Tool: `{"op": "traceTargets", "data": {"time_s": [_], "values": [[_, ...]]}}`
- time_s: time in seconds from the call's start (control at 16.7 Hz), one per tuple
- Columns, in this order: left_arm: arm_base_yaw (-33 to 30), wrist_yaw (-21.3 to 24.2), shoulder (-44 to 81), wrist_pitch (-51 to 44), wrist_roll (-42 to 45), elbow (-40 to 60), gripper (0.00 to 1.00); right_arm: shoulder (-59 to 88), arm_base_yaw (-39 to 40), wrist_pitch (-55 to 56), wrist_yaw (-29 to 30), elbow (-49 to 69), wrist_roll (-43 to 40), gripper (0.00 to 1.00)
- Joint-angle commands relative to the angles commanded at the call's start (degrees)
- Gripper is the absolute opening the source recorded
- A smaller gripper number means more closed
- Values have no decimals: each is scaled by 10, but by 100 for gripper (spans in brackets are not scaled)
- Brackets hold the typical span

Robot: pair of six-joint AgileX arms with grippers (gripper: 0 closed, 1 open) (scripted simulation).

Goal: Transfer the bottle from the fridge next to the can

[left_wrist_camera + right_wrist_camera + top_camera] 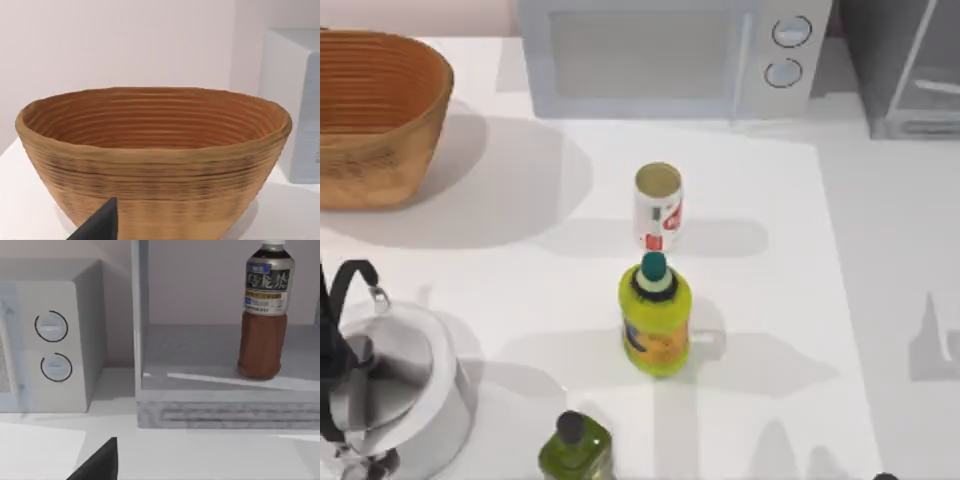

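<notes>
The bottle (262, 315), dark reddish-brown with a white cap and a grey-blue label, stands upright inside the fridge (200, 410). The fridge (905, 75) sits at the table's far right corner. The can (658, 208), white with red markings and a dull gold top, stands near the table's middle. A dark finger (102, 462) of my right gripper shows in the right wrist view, well short of the fridge front. A dark finger (100, 225) of my left gripper shows in the left wrist view, facing the basket (155, 160).
A white microwave (650, 60) stands at the back, left of the fridge. A yellow-green bottle (655, 318) stands just in front of the can, an olive-green bottle (575, 448) nearer the front edge. A steel kettle (390, 385) sits front left, the woven basket (375, 115) back left.
</notes>
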Motion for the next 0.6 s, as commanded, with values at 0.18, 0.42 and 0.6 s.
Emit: {"op": "traceTargets", "data": {"time_s": [0.18,0.42,0.6], "values": [[0,0,0,0,0,0,100,6,-1,5,-1,5,0,100],[0,0,0,0,0,0,100,90,-17,68,-10,63,0,100],[0,0,0,0,0,0,100,216,-35,144,-25,132,0,100]]}}
